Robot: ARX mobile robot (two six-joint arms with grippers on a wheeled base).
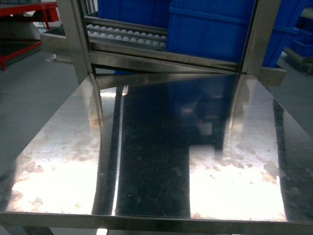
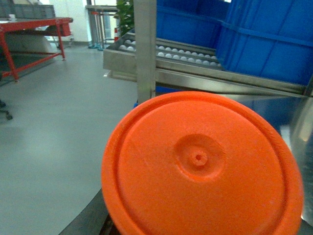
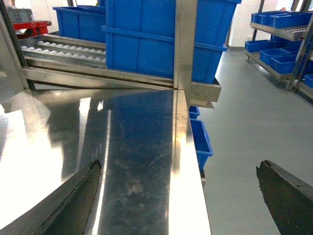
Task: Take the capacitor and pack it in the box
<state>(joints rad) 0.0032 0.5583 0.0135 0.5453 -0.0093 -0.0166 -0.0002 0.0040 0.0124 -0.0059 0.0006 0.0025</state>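
The capacitor (image 2: 200, 166), a large orange cylinder, fills the left wrist view with its round end face and small centre dimple toward the camera. It hangs in the air by the steel table's left side, with grey floor behind it. My left gripper holds it, and only a dark sliver of one finger (image 2: 98, 218) shows beneath it. My right gripper (image 3: 178, 164) stands wide open and empty above the right edge of the steel table (image 3: 137, 147). Neither gripper appears in the head view. The box is out of view.
The steel table (image 1: 156, 147) lies bare in front of me. Behind it a roller rack (image 1: 127, 34) carries large blue bins (image 1: 210, 29) between steel posts (image 1: 78, 39). Smaller blue bins (image 3: 200, 142) sit under the table's right edge, with a red frame (image 2: 29, 29) far left.
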